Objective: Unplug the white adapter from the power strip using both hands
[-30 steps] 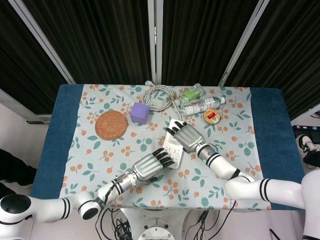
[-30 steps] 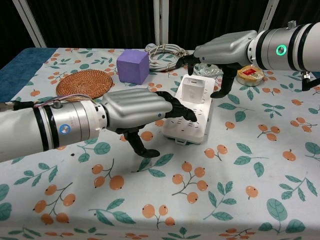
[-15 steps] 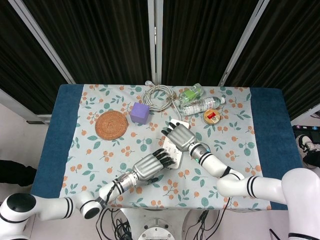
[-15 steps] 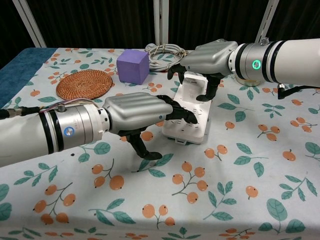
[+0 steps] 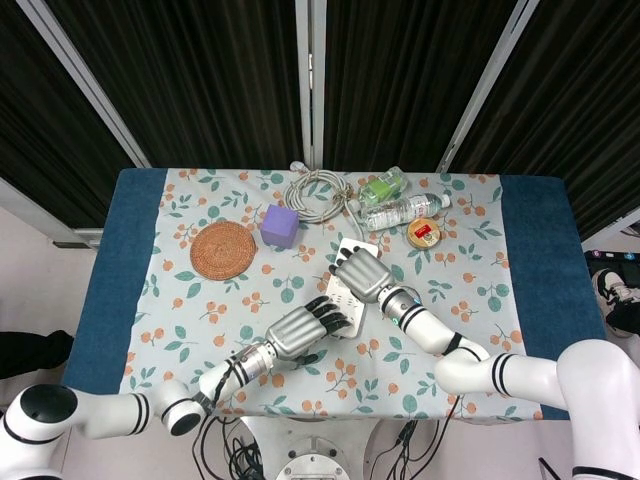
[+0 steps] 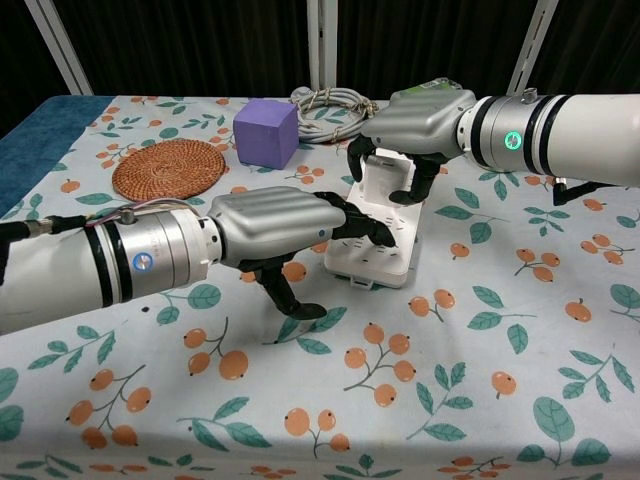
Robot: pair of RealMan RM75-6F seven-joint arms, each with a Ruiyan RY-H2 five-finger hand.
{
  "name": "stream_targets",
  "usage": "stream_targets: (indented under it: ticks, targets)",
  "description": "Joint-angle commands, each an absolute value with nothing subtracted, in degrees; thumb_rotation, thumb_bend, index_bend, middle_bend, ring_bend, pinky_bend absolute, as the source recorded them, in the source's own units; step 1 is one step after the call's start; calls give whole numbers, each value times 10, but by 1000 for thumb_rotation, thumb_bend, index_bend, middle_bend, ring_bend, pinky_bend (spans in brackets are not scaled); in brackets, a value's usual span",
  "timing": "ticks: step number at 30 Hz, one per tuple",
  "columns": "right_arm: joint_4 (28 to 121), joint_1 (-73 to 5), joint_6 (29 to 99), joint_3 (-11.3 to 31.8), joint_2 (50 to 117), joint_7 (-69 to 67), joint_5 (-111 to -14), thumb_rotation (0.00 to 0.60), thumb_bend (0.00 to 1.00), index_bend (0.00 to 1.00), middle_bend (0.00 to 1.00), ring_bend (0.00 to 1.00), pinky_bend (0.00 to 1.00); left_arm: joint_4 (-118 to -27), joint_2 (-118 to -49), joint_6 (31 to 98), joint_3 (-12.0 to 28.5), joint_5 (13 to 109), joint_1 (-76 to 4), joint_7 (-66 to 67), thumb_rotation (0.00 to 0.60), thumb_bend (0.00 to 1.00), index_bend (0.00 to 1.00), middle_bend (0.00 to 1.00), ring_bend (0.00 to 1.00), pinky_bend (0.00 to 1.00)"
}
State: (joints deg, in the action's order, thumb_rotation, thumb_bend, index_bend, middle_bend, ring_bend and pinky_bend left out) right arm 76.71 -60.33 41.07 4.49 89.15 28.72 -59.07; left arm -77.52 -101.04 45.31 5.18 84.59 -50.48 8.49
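Nearest, pressing down as a second ago: left hand (image 6: 268, 228), fingers (image 6: 372, 229) laid flat and slightly spread on the near end of the white power strip (image 6: 385, 255), thumb hanging beside its edge, pinning the strip to the table (image 6: 520, 330) and gripping nothing. Farther back, now closed in from its earlier open hover: right hand (image 6: 415, 120), fingers curled narrow around the white adapter (image 6: 386, 177) plugged into the strip's far end. Judged a grip just taken, adapter not yet lifted, pull-out still ahead.
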Motion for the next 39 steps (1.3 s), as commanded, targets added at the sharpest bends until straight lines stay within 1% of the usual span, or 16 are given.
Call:
stream_targets:
  ticks: [1, 3, 7, 9, 12, 16, 26, 39]
  targets:
    - [766, -603, 411, 45, 892, 287, -592, 600, 327, 378, 358, 213, 344, -772, -1011, 453, 51, 843, -506, 80, 600, 275, 134, 136, 64, 13]
    - [766, -603, 412, 45, 891, 287, -593, 600, 328, 431, 374, 245, 357, -771, -1011, 453, 51, 842, -507, 76, 600, 275, 134, 136, 64, 13]
    - [765, -602, 412, 46, 890, 286, -596, 600, 348, 570, 474, 351, 409, -768, -1011, 452, 50, 837, -508, 69, 600, 274, 134, 136, 64, 13]
    - [764, -602, 412, 47, 890, 284, -597, 600, 354, 605, 504, 382, 426, -766, -1011, 450, 50, 834, -510, 66, 600, 274, 134, 136, 64, 13]
    - [765, -601, 413, 48, 890, 280, -602, 600, 361, 690, 561, 438, 451, -764, -1011, 449, 50, 832, -511, 64, 600, 274, 133, 136, 64, 15]
    - [767, -598, 419, 52, 887, 271, -613, 600, 369, 751, 604, 482, 486, -762, -1011, 448, 50, 826, -513, 60, 600, 273, 131, 136, 64, 17]
    - [764, -585, 425, 49, 884, 243, -642, 600, 410, 850, 660, 548, 547, -756, -1012, 436, 52, 812, -520, 58, 600, 273, 127, 136, 64, 18]
    - [774, -565, 445, 50, 873, 224, -666, 600, 458, 894, 688, 576, 580, -746, -1014, 428, 52, 798, -525, 56, 600, 271, 126, 136, 63, 18]
